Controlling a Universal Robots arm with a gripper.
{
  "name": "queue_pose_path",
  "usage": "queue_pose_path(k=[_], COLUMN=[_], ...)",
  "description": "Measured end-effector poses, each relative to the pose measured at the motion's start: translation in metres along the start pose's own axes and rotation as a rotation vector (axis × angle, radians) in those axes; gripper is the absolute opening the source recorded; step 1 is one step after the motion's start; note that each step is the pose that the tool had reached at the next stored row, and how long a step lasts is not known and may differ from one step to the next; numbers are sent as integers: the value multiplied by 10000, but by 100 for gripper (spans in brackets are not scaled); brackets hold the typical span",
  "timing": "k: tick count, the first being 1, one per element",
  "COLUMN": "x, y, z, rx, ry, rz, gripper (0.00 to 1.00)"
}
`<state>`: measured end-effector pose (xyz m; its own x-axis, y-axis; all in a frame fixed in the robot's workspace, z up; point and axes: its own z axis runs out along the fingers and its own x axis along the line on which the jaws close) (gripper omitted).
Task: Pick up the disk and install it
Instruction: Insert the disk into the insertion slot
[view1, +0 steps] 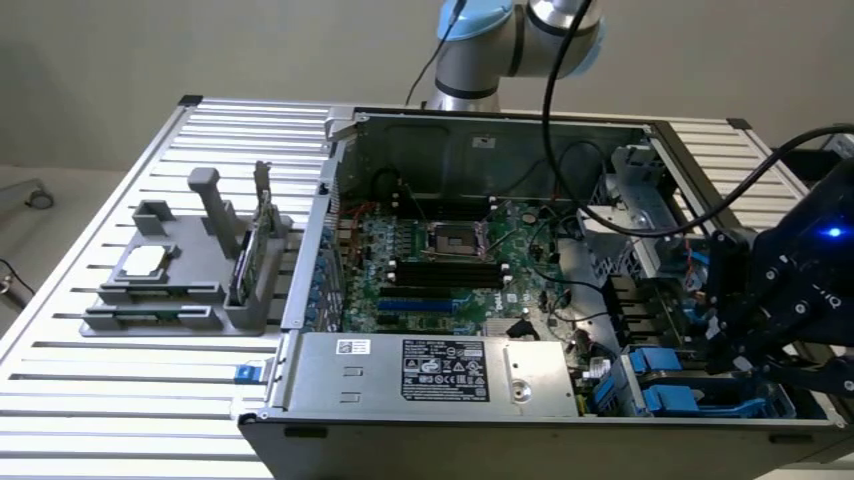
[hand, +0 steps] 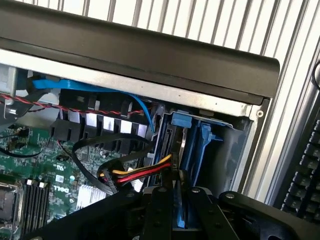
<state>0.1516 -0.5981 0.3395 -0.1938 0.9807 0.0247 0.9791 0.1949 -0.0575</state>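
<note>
Clamped on the blue-framed disk (hand: 179, 216), the tool (hand: 178, 194) holds it on edge at the drive bay (hand: 225, 150) in a corner of the open computer case (view1: 441, 440) on the desk (view1: 107, 400); pickup looks done, final seating apparently still unfinished.

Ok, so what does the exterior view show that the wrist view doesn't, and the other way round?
Exterior view: the grey holder on the table at that view's left, the labelled power supply, and the arm behind the case.
Wrist view: the gripper shut on the disk by its blue edge, a yellow, red and black cable, and what looks like a keyboard.
Both: the green circuit board, the blue-framed drive bay, the slatted table.
</note>
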Motion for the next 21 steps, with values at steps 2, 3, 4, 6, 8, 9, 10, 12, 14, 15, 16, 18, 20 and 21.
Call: queue_pose_path(k=[2,3,4,6,8,9,10,12,14,15,16,18,20,21], x=[12,17,22,32,39,42,44,49,53,56,58,63,67,68], y=[22,31,38,47,52,54,55,56,56,56,57,57,58,59], z=[6,7,6,6,6,5,3,-8,-23,-30,-35,-45,-46,-47], rx=[2,2,2,1,3,5,6,7,9,10,10,17,23,23], ry=[5,10,10,13,17,20,23,27,33,36,41,49,56,58], rz=[70,103,134,205,281,329,375,471,562,607,653,752,867,938], gripper=[17,17,17,17,17,17,17,17,17,17,17,17,17,17])
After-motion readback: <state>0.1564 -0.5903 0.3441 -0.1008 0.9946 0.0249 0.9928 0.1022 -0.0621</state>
